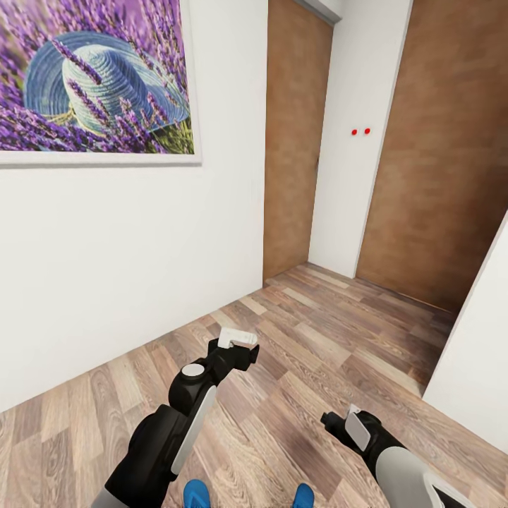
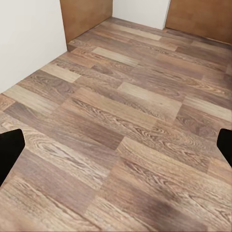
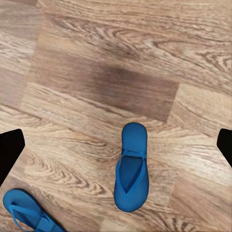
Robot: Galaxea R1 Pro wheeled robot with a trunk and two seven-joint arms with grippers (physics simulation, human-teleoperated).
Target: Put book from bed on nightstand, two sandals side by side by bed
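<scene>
Nearest me, two blue sandals [image 3: 130, 169] lie flat and apart on the wood-plank floor [image 1: 317, 367] below my right gripper [image 1: 349, 418]. I can't tell how far it or my left gripper [image 1: 236, 340] is spread; both carry nothing. Beyond: white wall, framed lavender-and-hat picture [image 1: 95, 77], brown doors [image 1: 296, 134].

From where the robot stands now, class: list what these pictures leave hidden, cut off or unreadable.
- Both sandals: head view's bottom edge cuts them; just the tips show.
- Second sandal: the right wrist view's corner crops it; the other sandal is whole.
- Left gripper and right gripper: jaws foreshortened in the head view, so their opening is unreadable.
- Two red dots on the wall: too small to identify.
</scene>
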